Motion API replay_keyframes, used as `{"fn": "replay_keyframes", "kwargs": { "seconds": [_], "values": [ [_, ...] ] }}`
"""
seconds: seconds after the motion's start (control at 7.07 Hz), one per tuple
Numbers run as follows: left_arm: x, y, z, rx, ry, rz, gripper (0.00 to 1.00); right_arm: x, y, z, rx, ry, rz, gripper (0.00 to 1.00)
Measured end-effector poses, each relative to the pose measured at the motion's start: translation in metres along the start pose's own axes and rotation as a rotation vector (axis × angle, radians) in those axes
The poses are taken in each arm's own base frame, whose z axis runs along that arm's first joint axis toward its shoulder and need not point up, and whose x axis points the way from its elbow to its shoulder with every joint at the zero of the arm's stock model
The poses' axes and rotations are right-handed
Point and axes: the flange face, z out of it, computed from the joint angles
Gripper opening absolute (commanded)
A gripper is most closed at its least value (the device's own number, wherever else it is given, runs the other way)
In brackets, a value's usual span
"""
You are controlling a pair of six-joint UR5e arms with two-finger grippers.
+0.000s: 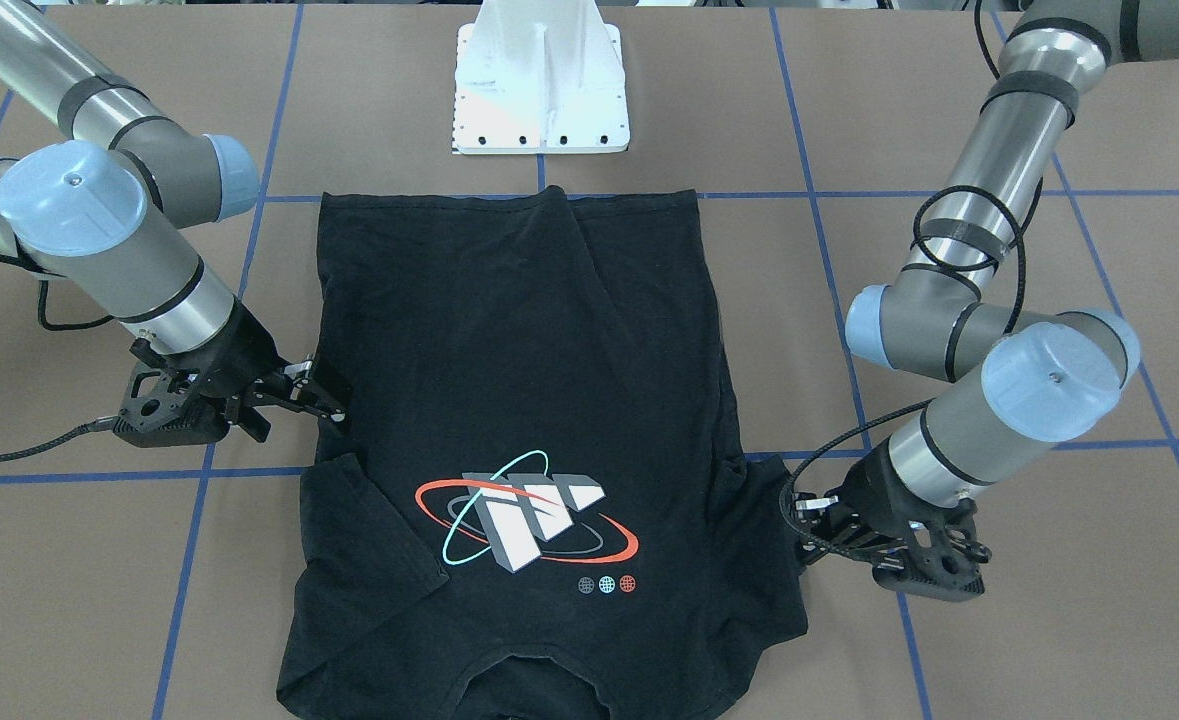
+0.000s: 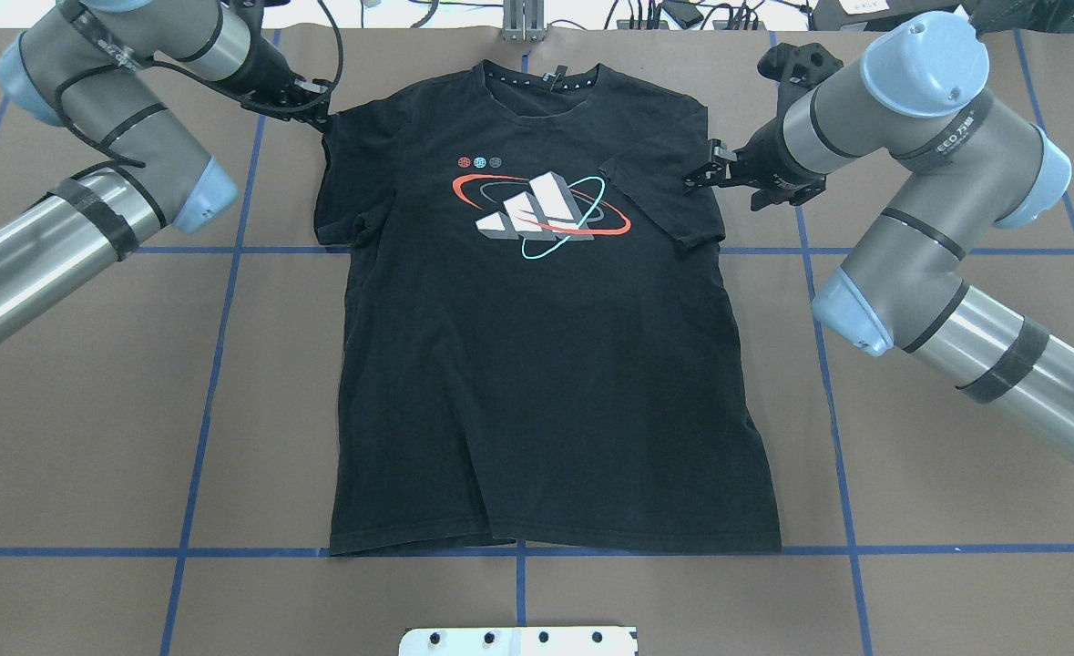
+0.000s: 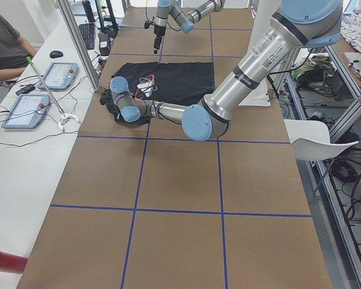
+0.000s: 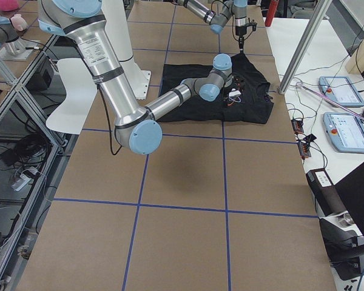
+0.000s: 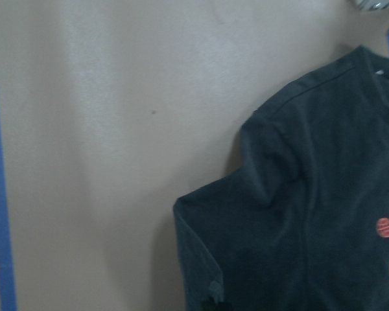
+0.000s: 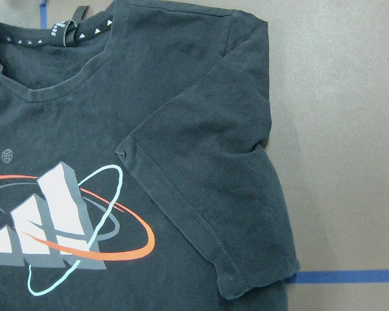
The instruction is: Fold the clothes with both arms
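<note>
Overhead exterior: bench (image 2: pixel 90 410) carries the T-shirt (image 2: pixel 537 383) flat, print (image 2: pixel 541 214) up, centred between the two arms. Long axis runs straight out from the robot, with hem (image 2: pixel 537 545) nearest the pedestal (image 2: pixel 518 640) and collar (image 2: pixel 541 77) at the far end. Left arm (image 2: pixel 90 210) comes in past the shirt's left edge and right arm (image 2: pixel 937 264) past its right, both reaching to the collar end. Right sleeve (image 2: pixel 664 196) is folded in over the chest, its hem facing the print. Left sleeve (image 2: pixel 336 187) is held up by its end, out to the side.

Right gripper (image 2: pixel 700 167) sits at the outer edge of the right sleeve. Its jaws look spread, with nothing visibly pinched. Left gripper (image 2: pixel 316 107) sits at the outer end of the left sleeve, a bit farther out than the right one. It's black on black there, but the jaws are shut, pinching the sleeve.

Shirt lies inboard of both grippers, so each arm is nearest its own sleeve. Likely step: fold the left sleeve in over the chest.
</note>
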Motion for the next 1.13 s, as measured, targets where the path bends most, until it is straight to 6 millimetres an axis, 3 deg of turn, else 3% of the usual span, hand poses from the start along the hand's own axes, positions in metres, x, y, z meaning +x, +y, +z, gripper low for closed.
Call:
{"fn": "replay_keyframes", "kwargs": {
  "seconds": [0.42, 0.85, 1.13],
  "values": [
    [0.070, -0.003, 0.024, 0.040, -0.011, -0.096, 0.00, 0.005, -0.003, 0.001, 0.000, 0.008, 0.005, 1.00],
    [0.113, -0.014, 0.040, 0.103, -0.037, -0.172, 0.00, 0.011, -0.001, 0.003, -0.004, 0.014, 0.008, 1.00],
    [0.130, -0.017, 0.045, 0.147, -0.049, -0.217, 0.00, 0.011, -0.001, 0.004, -0.004, 0.014, 0.008, 1.00]
  ]
}}
